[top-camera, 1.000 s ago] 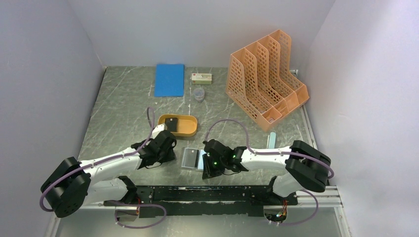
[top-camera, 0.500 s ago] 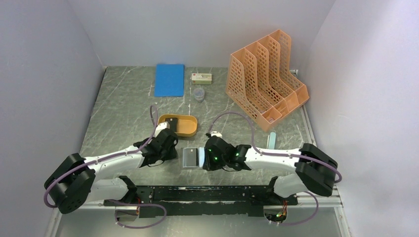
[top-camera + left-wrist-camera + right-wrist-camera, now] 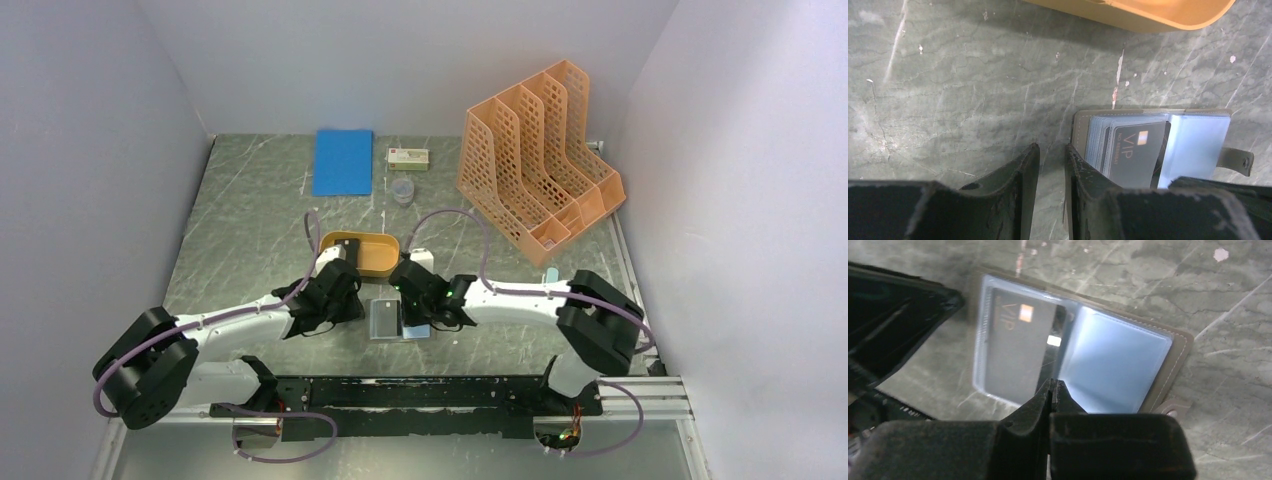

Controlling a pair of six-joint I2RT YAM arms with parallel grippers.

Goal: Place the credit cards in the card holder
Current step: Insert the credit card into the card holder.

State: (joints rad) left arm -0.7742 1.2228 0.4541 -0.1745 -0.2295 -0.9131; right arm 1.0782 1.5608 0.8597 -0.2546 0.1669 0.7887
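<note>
The card holder [image 3: 384, 320] lies open on the table between my two grippers, its clear sleeves [image 3: 1118, 365] facing up. A dark credit card marked VIP [image 3: 1135, 150] sits in the left sleeve, and the edge of a second dark card [image 3: 1054, 342] shows along the fold. My left gripper [image 3: 1052, 147] stands narrowly open with only table between the fingers; its right finger [image 3: 1083, 175] rests on the holder's left edge. My right gripper [image 3: 1053, 381] is shut with nothing visible between its jaws, its tips over the holder's fold.
An orange oval tray [image 3: 375, 262] sits just beyond the grippers. Farther back are a blue notebook [image 3: 342, 160], a small box [image 3: 408, 156], a clear cup [image 3: 402, 190] and an orange perforated file rack [image 3: 535, 165]. A pale blue strip [image 3: 549, 280] lies on the right.
My right gripper has swung left and forward over the open holder and its jaws have closed. The left arm shifted slightly toward the holder's left edge.
</note>
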